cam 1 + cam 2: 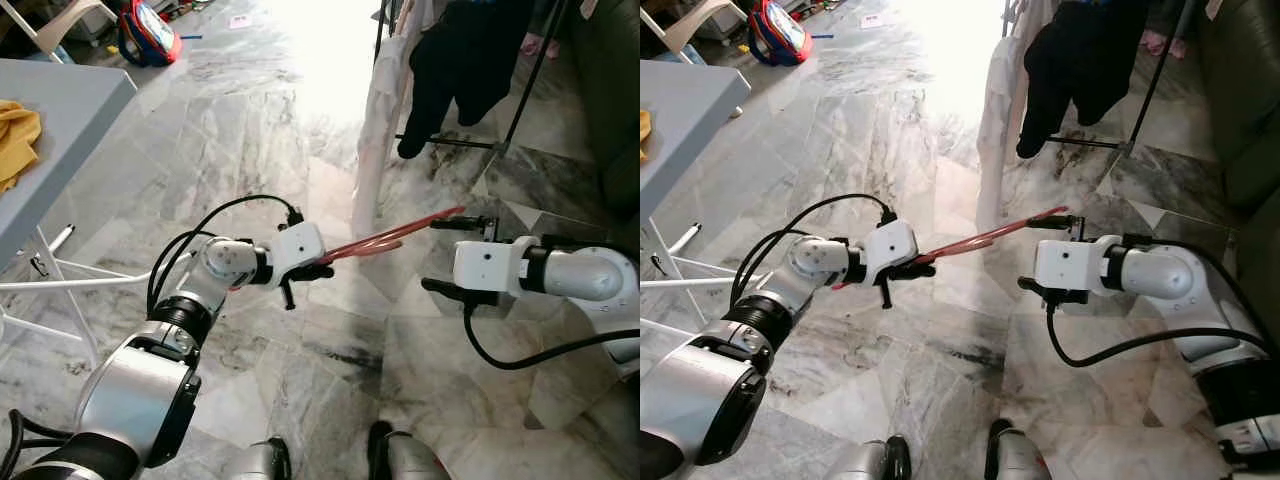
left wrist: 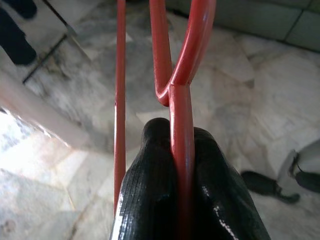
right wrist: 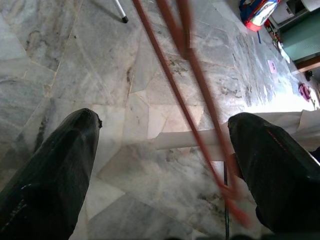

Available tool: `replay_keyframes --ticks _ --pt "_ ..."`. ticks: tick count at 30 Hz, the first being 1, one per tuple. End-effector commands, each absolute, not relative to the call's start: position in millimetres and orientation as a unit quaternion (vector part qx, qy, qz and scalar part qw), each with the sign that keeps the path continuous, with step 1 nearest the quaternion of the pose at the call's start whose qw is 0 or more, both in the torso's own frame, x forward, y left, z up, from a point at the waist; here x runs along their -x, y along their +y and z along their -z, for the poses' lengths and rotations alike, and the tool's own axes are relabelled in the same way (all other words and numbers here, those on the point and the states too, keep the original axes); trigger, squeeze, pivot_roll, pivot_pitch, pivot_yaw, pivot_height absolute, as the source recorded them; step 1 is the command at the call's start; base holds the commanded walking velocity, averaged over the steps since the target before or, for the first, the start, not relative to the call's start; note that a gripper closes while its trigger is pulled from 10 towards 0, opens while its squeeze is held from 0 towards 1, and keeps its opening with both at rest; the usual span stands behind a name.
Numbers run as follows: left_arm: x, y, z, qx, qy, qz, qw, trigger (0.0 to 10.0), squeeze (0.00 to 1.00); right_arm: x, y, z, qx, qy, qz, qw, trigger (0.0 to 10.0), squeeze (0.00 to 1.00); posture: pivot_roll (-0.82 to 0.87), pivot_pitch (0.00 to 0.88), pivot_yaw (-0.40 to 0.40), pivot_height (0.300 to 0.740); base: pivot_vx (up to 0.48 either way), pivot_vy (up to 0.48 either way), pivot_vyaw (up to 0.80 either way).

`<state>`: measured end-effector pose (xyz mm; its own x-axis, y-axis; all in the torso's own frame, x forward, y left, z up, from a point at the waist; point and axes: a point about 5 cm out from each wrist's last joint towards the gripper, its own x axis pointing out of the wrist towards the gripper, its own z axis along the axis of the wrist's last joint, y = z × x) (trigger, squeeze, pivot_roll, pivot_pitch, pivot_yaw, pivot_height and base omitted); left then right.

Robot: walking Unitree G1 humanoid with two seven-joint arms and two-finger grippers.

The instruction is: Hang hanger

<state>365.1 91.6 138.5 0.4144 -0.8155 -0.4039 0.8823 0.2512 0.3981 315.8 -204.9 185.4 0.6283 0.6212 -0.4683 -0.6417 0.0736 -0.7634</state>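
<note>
Left gripper [image 1: 312,270] clamped the thin red wire hanger [image 1: 395,235], held out mid-air toward the black clothes rack [image 1: 525,85]. Right gripper [image 3: 160,165] was spread wide beside the wire. Best to keep the clamp firm and raise the hook above the rail before lowering.

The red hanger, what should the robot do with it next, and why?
Probably close the right end effector on the red hanger. The left end effector already pinches one end of it, while the right one is open, with the wire running between its fingers near one of them. The clothes rack stands farther ahead.
</note>
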Motion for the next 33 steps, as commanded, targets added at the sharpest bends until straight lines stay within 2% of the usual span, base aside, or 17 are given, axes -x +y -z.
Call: replay_keyframes --ticks 1,4,10,16,21,26,28,29,30,31,32,33 --pt "-367 92 -148 -0.292 0.034 0.536 0.791 10.0 0.0 -317 -199 -186 0.53 0.003 -0.442 0.724 10.0 0.0 -0.08 0.235 0.062 0.74 0.0 0.0 0.0" --pt "-371 91 -161 -0.288 0.001 0.53 0.798 10.0 0.0 -325 -192 -196 0.546 -0.025 -0.433 0.716 10.0 0.0 -0.08 0.227 0.052 0.74 0.0 0.0 0.0" --pt "-373 92 -172 -0.307 -0.01 0.535 0.787 10.0 0.0 -335 -190 -218 0.566 -0.061 -0.413 0.71 10.0 0.0 -0.07 0.227 0.049 0.74 0.0 0.0 0.0" --pt "-373 92 -172 -0.307 -0.01 0.535 0.787 10.0 0.0 -335 -190 -218 0.566 -0.061 -0.413 0.71 10.0 0.0 -0.07 0.227 0.049 0.74 0.0 0.0 0.0" --pt "-375 88 -183 -0.35 -0.024 0.543 0.763 10.0 0.0 -349 -191 -218 0.606 -0.051 -0.408 0.681 10.0 0.0 -0.07 0.238 0.039 0.74 0.0 0.0 0.0" --pt "-373 86 -183 -0.359 -0.029 0.549 0.754 10.0 0.0 -357 -195 -214 0.612 -0.041 -0.393 0.685 10.0 0.0 -0.07 0.239 0.039 0.74 0.0 0.0 0.0" --pt "-373 86 -182 -0.36 -0.029 0.551 0.752 10.0 0.0 -362 -195 -210 0.609 -0.034 -0.388 0.69 7.7 0.0 -0.07 0.239 0.033 0.74 0.0 0.0 0.0" --pt "-372 86 -182 -0.359 -0.03 0.551 0.752 10.0 0.0 -363 -195 -209 0.608 -0.034 -0.388 0.692 7.7 0.0 -0.07 0.239 0.033 0.74 0.0 0.0 0.0" --pt "-372 86 -181 -0.359 -0.029 0.552 0.752 10.0 0.0 -365 -194 -206 0.609 -0.032 -0.387 0.691 4.2 0.0 -0.07 0.239 0.031 0.74 0.0 0.0 0.0" --pt "-372 86 -180 -0.36 -0.029 0.552 0.752 10.0 0.0 -366 -194 -205 0.612 -0.031 -0.387 0.689 4.2 0.0 -0.07 0.239 0.031 0.74 0.0 0.0 0.0" --pt "-372 86 -179 -0.361 -0.028 0.552 0.751 10.0 0.0 -367 -193 -204 0.615 -0.03 -0.385 0.687 3.8 0.0 -0.07 0.239 0.029 0.74 0.0 0.0 0.0" --pt "-371 86 -178 -0.361 -0.028 0.552 0.751 10.0 0.0 -369 -192 -203 0.616 -0.032 -0.377 0.691 0.9 0.0 -0.07 0.239 0.029 0.74 0.0 0.0 0.0"
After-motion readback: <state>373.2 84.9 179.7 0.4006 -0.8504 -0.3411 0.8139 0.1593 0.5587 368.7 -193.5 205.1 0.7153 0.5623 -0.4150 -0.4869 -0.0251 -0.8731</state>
